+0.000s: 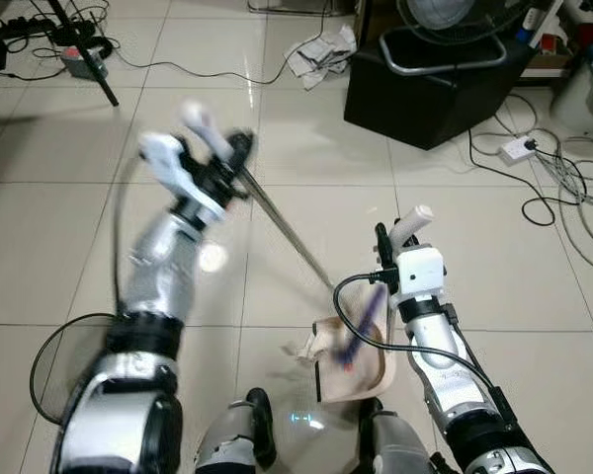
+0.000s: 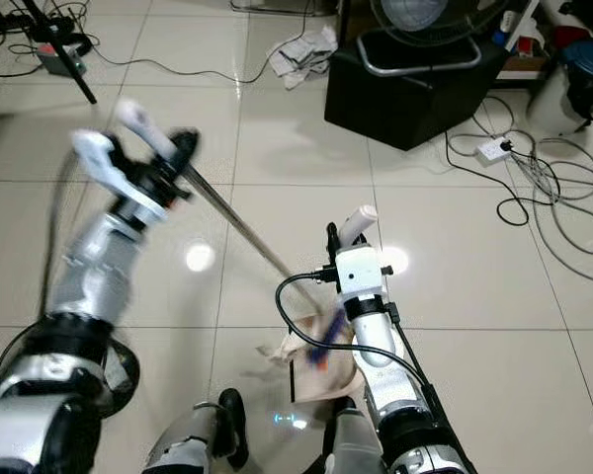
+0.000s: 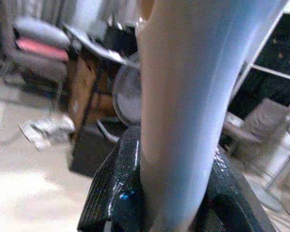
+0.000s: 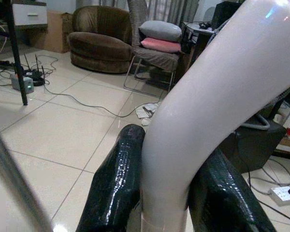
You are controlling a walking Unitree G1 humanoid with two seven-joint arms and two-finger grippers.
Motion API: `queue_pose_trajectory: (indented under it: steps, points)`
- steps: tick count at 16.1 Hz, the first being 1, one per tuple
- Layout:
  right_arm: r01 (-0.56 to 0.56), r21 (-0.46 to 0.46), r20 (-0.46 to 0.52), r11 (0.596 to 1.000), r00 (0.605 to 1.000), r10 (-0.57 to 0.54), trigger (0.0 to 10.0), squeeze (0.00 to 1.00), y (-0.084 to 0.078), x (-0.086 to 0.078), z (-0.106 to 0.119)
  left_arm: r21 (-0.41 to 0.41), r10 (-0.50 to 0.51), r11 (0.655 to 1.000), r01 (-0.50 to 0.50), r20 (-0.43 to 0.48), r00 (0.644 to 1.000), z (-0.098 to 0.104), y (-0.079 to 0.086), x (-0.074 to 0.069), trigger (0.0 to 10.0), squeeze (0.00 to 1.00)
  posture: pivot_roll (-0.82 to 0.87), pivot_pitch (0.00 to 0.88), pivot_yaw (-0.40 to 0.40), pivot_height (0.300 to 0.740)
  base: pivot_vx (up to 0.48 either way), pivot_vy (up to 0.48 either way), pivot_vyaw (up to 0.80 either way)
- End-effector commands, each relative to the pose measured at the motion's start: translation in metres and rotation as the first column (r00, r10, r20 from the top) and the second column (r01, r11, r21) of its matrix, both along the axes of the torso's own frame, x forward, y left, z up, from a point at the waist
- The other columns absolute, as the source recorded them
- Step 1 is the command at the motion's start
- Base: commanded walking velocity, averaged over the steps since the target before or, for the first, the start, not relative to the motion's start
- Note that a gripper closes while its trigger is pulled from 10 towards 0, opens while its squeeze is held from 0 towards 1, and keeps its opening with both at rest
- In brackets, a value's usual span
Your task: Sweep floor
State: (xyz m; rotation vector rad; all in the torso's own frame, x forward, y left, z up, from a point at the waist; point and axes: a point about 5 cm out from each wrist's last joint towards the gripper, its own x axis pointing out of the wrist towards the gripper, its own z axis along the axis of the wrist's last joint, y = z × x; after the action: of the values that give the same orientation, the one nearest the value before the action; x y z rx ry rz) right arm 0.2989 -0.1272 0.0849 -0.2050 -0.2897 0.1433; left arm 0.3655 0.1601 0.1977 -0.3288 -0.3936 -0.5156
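We saw the left gripper (image 1: 217, 158) up high over the tiled floor (image 1: 277, 128), and it looked blurry. Its jaws were clamped on the white top of the broom handle (image 1: 287, 232). The thin metal handle slanted down from there, across the floor, to the broom head (image 1: 361, 331). The head had blue and purple bristles and it was blurry too.

The right gripper (image 1: 400, 242) was lower and closer to the robot's body. Its jaws were clamped on the white dustpan handle (image 4: 217, 111), which stuck up between the two black fingers (image 4: 118, 188). The tan dustpan (image 1: 356, 370) sat on the floor just under that arm, right in front of the robot's feet. The broom head was touching the dustpan. A crumpled bit of paper (image 1: 301, 346) lay at the dustpan's left edge.

Farther off, we saw a black box (image 1: 430, 84) with a fan (image 1: 455, 20) on it. Some crumpled paper (image 1: 321, 54) lay on the floor next to the box. White cables (image 1: 563, 178) and a power strip (image 1: 519, 148) lay to the right. In the right wrist view, a brown armchair (image 4: 99, 36) stood well apart, near a folding chair (image 4: 154, 53) with cushions.
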Motion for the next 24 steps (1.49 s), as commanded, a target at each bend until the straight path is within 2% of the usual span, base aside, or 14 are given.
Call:
queue_pose_trajectory:
  steps: [1,3,5,6,7,9,10,11,12,15,17,19,22,24]
  points:
    - [0.005,-0.014,-0.073,1.000,0.997,-0.006,10.0,0.00,-0.004,-0.008,-0.017,0.001,0.080,0.997,-0.080,0.105,0.991,0.020,0.010,0.002,10.0,0.00,-0.01,0.235,0.046,0.740,0.000,0.000,0.00]
    - [0.004,-0.012,-0.074,1.000,0.997,-0.005,10.0,0.00,-0.004,-0.008,-0.017,0.071,0.168,0.982,-0.176,0.110,0.980,0.015,0.016,0.004,10.0,0.00,-0.02,0.235,0.048,0.740,0.000,0.000,0.00]
    - [0.004,-0.010,-0.074,1.000,0.997,-0.004,10.0,0.00,-0.003,-0.008,-0.017,0.223,0.240,0.942,-0.252,0.076,0.968,-0.004,0.015,0.004,10.0,0.00,-0.02,0.237,0.049,0.740,0.000,0.000,0.00]
    - [0.002,-0.009,-0.073,1.000,0.997,-0.003,10.0,0.00,-0.003,-0.008,-0.017,0.306,0.259,0.915,-0.263,0.054,0.964,-0.018,0.012,0.001,10.0,0.00,-0.02,0.242,0.050,0.740,0.000,0.000,0.00]
    - [0.000,-0.008,-0.072,1.000,0.997,-0.001,10.0,0.00,-0.002,-0.008,-0.017,0.355,0.260,0.901,-0.250,0.019,0.965,-0.034,0.006,-0.003,10.0,0.00,-0.02,0.243,0.049,0.740,0.000,0.000,0.00]
    - [-0.002,-0.008,-0.069,1.000,0.998,0.002,10.0,0.00,-0.001,-0.007,-0.016,0.381,0.275,0.892,-0.243,-0.031,0.961,-0.054,0.000,-0.008,10.0,0.00,-0.02,0.249,0.046,0.740,0.000,0.000,0.00]
    - [-0.005,-0.008,-0.070,1.000,0.998,0.005,10.0,0.00,-0.001,-0.007,-0.016,0.379,0.285,0.894,-0.239,-0.070,0.956,-0.069,-0.008,-0.012,10.0,0.00,-0.02,0.250,0.045,0.740,0.000,0.000,0.00]
    - [-0.007,-0.008,-0.070,1.000,0.998,0.006,10.0,0.00,-0.001,-0.007,-0.017,0.363,0.287,0.900,-0.240,-0.081,0.955,-0.074,-0.011,-0.014,10.0,0.00,-0.02,0.249,0.045,0.740,0.000,0.000,0.00]
    - [-0.008,-0.008,-0.071,1.000,0.997,0.007,10.0,0.00,0.000,-0.007,-0.017,0.311,0.275,0.921,-0.234,-0.095,0.957,-0.078,-0.023,-0.017,10.0,0.00,-0.02,0.251,0.045,0.740,0.000,0.000,0.00]
    - [-0.008,-0.007,-0.072,1.000,0.997,0.007,10.0,0.00,0.000,-0.008,-0.017,0.200,0.246,0.954,-0.223,-0.097,0.964,-0.076,-0.039,-0.020,10.0,0.00,-0.02,0.252,0.045,0.740,0.000,0.000,0.00]
    - [-0.007,-0.008,-0.074,1.000,0.997,0.007,10.0,0.00,0.000,-0.008,-0.018,0.177,0.116,0.979,-0.101,-0.080,0.990,-0.073,-0.056,-0.023,10.0,0.00,-0.02,0.251,0.048,0.740,0.000,0.000,0.00]
    - [-0.006,-0.007,-0.076,1.000,0.997,0.006,10.0,0.00,0.000,-0.008,-0.018,0.187,-0.008,0.982,0.023,-0.083,0.997,-0.075,-0.067,-0.027,10.0,0.00,-0.02,0.248,0.050,0.740,0.000,0.000,0.00]
    - [-0.001,-0.007,-0.079,1.000,0.997,0.001,10.0,0.00,0.000,-0.007,-0.018,0.196,-0.196,0.957,0.213,-0.106,0.975,-0.077,-0.075,-0.037,10.0,0.00,-0.02,0.246,0.053,0.740,0.000,0.000,0.00]
    - [0.002,-0.005,-0.079,1.000,0.997,-0.003,10.0,0.00,-0.001,-0.007,-0.018,0.109,-0.252,0.958,0.264,-0.116,0.961,-0.070,-0.072,-0.038,10.0,0.00,-0.01,0.244,0.054,0.740,0.000,0.000,0.00]
